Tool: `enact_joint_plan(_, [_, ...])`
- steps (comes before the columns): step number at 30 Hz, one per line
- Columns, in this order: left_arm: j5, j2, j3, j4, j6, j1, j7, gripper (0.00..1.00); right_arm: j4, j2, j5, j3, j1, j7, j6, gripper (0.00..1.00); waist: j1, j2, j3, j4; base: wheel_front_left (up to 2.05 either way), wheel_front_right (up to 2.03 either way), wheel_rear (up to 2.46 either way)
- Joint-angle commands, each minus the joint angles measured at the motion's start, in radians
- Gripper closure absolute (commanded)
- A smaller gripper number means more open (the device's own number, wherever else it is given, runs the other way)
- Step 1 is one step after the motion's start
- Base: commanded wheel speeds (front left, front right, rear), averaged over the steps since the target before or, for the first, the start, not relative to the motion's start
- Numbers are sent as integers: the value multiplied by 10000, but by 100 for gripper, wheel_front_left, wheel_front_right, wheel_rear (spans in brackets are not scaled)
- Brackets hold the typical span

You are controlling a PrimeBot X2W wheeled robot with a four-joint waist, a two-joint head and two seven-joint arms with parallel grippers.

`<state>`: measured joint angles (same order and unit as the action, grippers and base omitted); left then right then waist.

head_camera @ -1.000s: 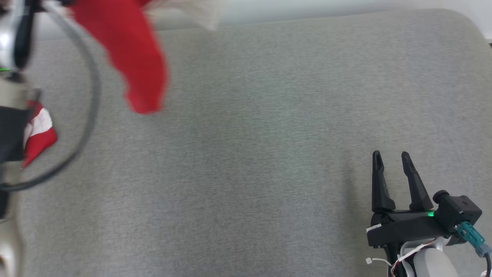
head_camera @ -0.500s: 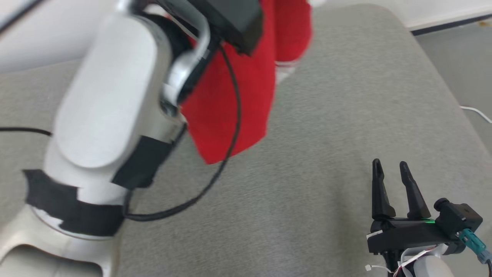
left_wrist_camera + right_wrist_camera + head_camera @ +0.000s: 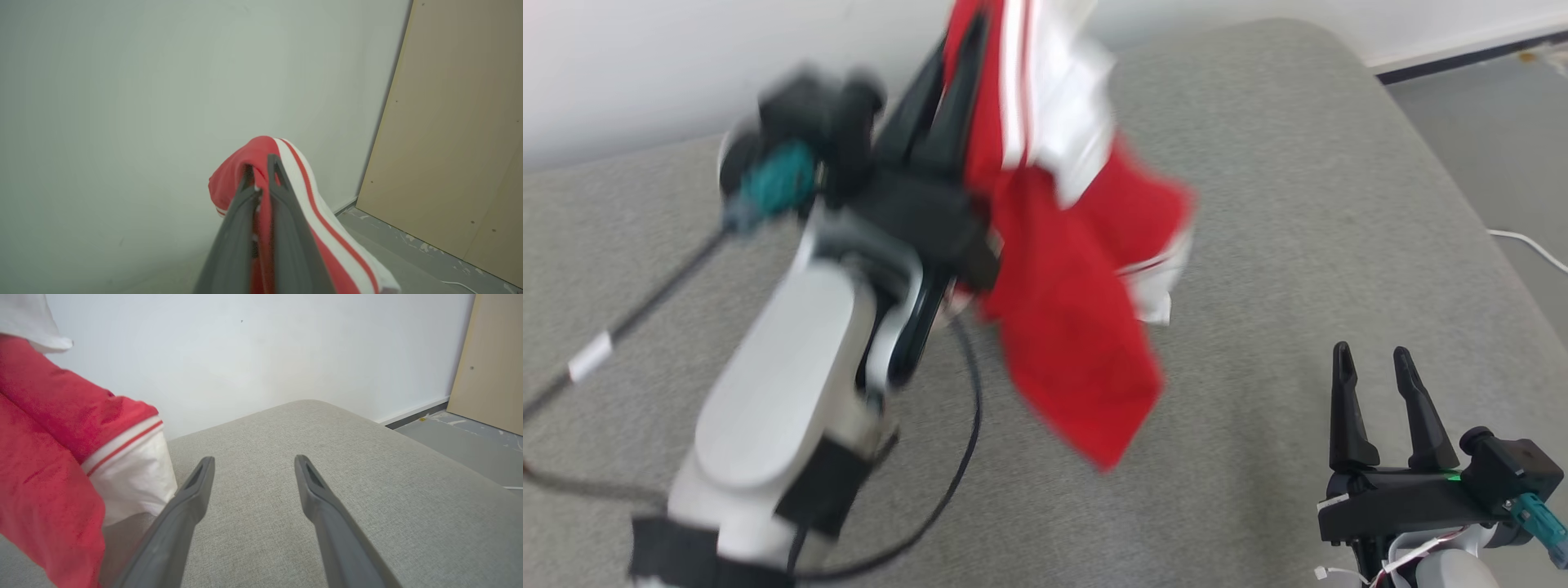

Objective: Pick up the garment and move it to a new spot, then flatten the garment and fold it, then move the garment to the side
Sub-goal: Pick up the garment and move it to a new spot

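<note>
The left gripper (image 3: 260, 164) is clamping its two dark fingers tight on a fold of the red fabric garment with white panels and stripes (image 3: 1070, 327), holding it up over the grey woven upholstered surface (image 3: 1298, 204). The cloth is hanging loose (the head view is blurred, so its lowest corner may be touching). The right gripper (image 3: 1372, 353) is hovering low on the right with fingers spread, empty, apart from the garment.

Held garment (image 3: 1078, 343) nearer the right claw (image 3: 1371, 351)
</note>
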<state>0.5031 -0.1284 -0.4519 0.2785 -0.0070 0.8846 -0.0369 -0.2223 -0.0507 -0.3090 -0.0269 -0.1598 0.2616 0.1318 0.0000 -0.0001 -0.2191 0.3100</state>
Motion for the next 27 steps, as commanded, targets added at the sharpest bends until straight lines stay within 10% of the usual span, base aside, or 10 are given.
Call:
enact_joint_plan(1, [111, -23, 24, 0, 54, -264, -98, 100, 11, 5, 74, -12, 8, 50, -21, 0, 0, 1, -152, -344, 0, 0, 0])
enact_joint_plan(18, [1120, -1323, 1211, -7, 612, -5789, -1810, 100, -133, 2, 837, 24, 42, 51, -21, 0, 0, 1, 93, -1808, 0, 0, 0])
enact_joint_plan(19, [1148, -1343, 1223, 31, 564, -5930, -1843, 86, -137, 2, 864, 22, 62, 51, -21, 0, 0, 1, 144, -1870, 0, 0, 0])
enact_joint_plan(20, [1139, -1359, 1204, 60, 519, -6054, -1891, 19, -150, 4, 901, 35, 89, 51, -21, 0, 0, 1, 204, -1927, 0, 0, 0])
enact_joint_plan(21, [1125, -1366, 1199, 76, 526, -6161, -1935, 0, -156, 4, 934, 58, 115, 51, -21, 0, 0, 1, 264, -1981, 0, 0, 0])
enact_joint_plan(27, [795, -1437, 1405, -189, 583, -6460, -2204, 0, -127, 3, 1074, -6, 310, 51, -21, 0, 0, 1, 724, -2336, 0, 0, 0])
